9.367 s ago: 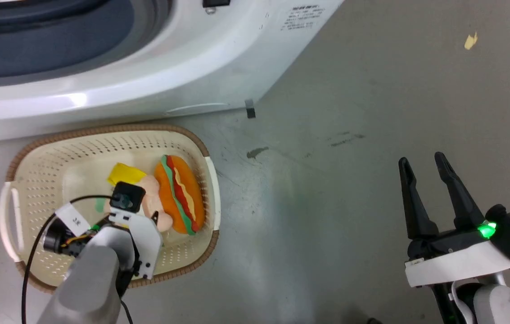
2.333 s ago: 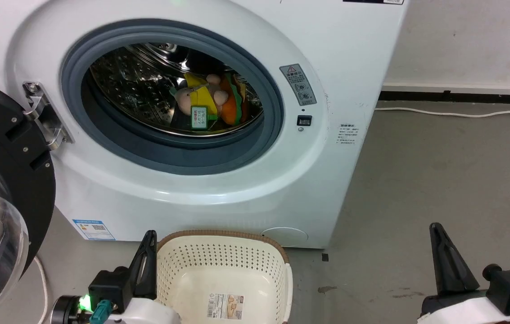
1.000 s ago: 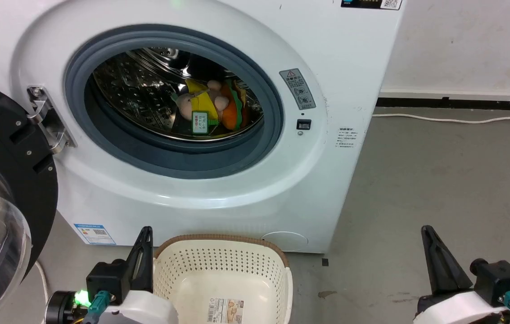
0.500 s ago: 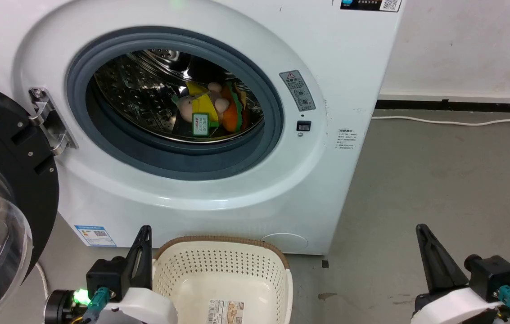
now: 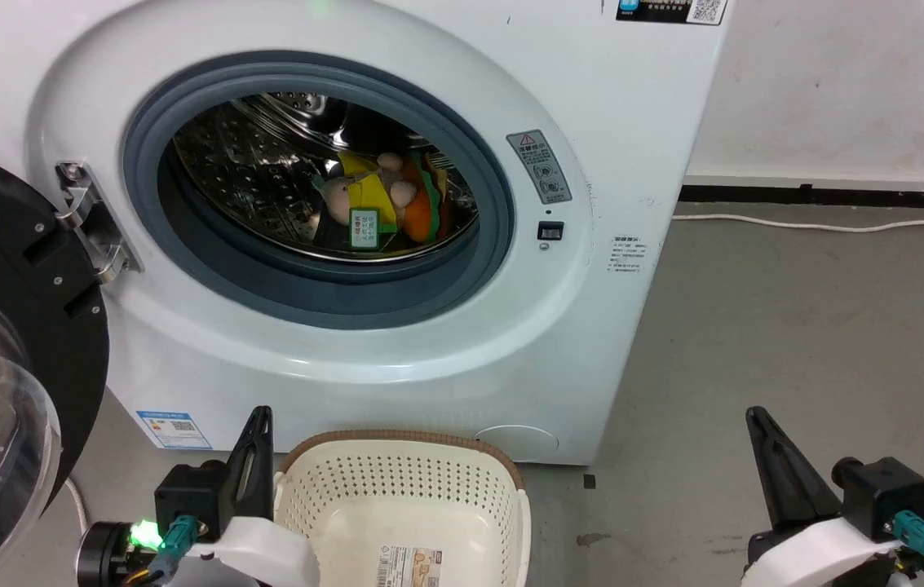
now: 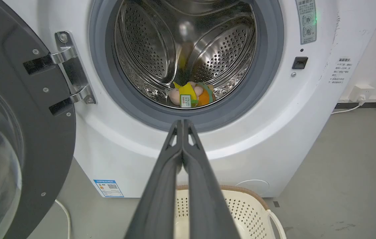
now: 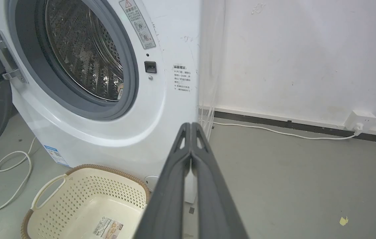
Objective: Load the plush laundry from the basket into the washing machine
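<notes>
Standing here, I see the plush laundry (image 5: 384, 200) lying inside the washing machine (image 5: 396, 359), low in the steel drum (image 5: 249, 179) and a little toward the side away from the hinge. The pale doll and its green tag face the opening, with the orange bun tucked behind it. The bundle's longer side seems to lie across the porthole rather than rise up the drum wall, though I cannot be sure from here. The basket (image 5: 396, 481) sits on the floor (image 5: 755, 326) right at the foot of the machine, with nothing in it but the barcode sticker (image 5: 411, 562) on its bottom. The left gripper (image 6: 182, 123) hangs in front of the machine, beside the basket on the hinge side. Its fingers are pressed together on nothing and aimed at the grey gasket (image 5: 331, 297), so the plush lies ahead of the tips, higher and deeper in. The right gripper (image 7: 191, 125) is likewise closed and empty, well off past the machine's far corner. The left arm is plainly the nearer to the plush, and also to the door (image 5: 13, 269), which stands wide open on its hinge. To my eye the loading itself looks done.
</notes>
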You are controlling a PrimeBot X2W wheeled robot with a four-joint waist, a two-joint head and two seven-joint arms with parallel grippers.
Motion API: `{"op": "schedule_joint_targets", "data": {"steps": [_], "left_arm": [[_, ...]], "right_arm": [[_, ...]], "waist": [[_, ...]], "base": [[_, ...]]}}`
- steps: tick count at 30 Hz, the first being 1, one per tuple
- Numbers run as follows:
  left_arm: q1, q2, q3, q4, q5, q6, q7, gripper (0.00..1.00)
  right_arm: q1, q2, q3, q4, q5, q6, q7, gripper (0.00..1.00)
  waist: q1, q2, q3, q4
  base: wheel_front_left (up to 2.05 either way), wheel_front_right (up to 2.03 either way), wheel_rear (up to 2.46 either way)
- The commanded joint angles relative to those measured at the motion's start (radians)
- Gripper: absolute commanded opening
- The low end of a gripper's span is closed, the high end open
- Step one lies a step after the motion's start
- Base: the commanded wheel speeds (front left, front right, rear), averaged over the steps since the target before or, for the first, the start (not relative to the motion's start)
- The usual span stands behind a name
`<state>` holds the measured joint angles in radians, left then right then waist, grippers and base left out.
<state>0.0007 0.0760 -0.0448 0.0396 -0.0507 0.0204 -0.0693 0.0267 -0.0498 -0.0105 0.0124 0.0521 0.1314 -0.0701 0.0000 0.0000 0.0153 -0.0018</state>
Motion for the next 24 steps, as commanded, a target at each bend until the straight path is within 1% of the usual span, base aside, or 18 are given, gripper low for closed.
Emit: {"op": "schedule_joint_targets", "data": {"steps": [1, 24], "left_arm": [[-0.001, -0.005, 0.01, -0.008, 0.012, -0.005, 0.01, 0.0], [-0.001, -0.022, 0.039, -0.034, 0.044, -0.018, 0.059, 0.0]], "right_arm": [[-0.014, 0.0, 0.003, -0.007, -0.013, -0.001, 0.01, 0.0], [-0.024, 0.0, 0.009, -0.011, -0.045, -0.001, 0.059, 0.0]], "waist": [[0.0, 0.0, -0.001, 0.0], [0.0, 0.0, -0.013, 0.002]], "base": [[0.0, 0.0, 0.0], [0.0, 0.0, 0.0]]}}
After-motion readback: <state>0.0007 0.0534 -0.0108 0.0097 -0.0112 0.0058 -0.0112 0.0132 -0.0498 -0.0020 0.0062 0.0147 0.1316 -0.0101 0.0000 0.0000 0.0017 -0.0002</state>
